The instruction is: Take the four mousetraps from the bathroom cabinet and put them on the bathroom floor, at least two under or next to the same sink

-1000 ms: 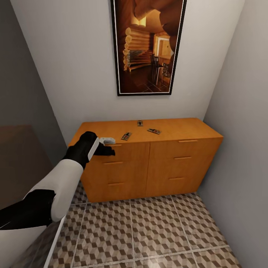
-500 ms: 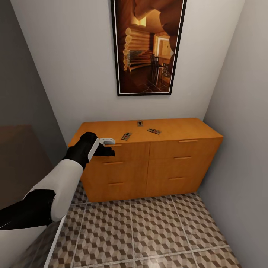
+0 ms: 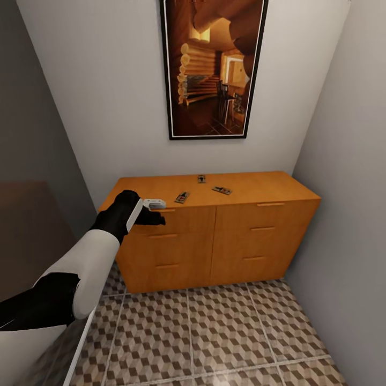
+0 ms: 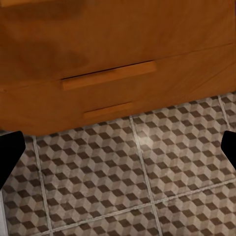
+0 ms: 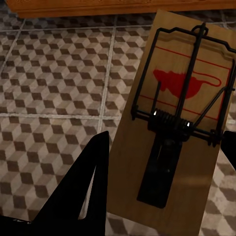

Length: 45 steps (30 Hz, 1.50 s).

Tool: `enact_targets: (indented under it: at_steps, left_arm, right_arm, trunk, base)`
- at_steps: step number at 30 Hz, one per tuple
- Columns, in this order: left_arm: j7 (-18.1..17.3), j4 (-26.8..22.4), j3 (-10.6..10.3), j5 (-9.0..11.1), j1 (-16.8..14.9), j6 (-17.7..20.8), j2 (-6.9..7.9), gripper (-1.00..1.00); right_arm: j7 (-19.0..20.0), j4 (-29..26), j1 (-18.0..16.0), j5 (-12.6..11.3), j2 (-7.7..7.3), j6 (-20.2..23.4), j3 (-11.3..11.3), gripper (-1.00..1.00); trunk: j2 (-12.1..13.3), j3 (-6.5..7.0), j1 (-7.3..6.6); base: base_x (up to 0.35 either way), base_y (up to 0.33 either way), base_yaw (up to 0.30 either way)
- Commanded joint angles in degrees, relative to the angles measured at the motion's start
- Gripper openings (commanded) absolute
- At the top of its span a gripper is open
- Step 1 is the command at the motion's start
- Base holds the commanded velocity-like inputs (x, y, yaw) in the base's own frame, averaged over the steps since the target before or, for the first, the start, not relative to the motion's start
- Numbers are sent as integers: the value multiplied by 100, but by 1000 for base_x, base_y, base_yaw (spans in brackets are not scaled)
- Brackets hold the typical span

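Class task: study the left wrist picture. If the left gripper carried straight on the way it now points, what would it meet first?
Probably the bathroom floor just in front of the cabinet. The left gripper points down at the tiles, with nothing between its open fingertips; depth is uncertain.

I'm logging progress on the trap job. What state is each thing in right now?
cabinet: all fronts shut.
three mousetraps: lying flat on the cabinet top, ungrasped.
fourth mousetrap: held, above the bathroom floor.
left end effector: open, empty, at the cabinet front.
right end effector: shut on the fourth mousetrap.
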Motion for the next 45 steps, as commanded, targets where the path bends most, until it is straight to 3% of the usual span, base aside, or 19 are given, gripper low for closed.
enact_targets:
  at_steps: [1, 21, 34, 45]
  left_arm:
    - [-49, -4, -5, -49, -3, 20, -2, 100]
    - [-49, 12, -14, -50, -3, 20, -7, 100]
    - [-49, 12, -21, -51, -3, 20, -5, 100]
    - [-49, -67, -7, -50, -3, 20, -12, 100]
  right_arm:
    - [13, 2, -6, -13, -1, -14, 18, -100]
    - [13, 2, -2, -13, 0, -14, 18, -100]
    - [13, 2, -3, -13, 0, -14, 19, -100]
    - [13, 2, -3, -13, 0, -14, 19, -100]
  trunk:
    - [-3, 4, 0]
    - [-3, 184, 0]
    - [-3, 302, 0]
    - [-3, 401, 0]
  base:
    - [0, 0, 0]
    - [-3, 0, 0]
    - [-243, 0, 0]
    - [-23, 0, 0]
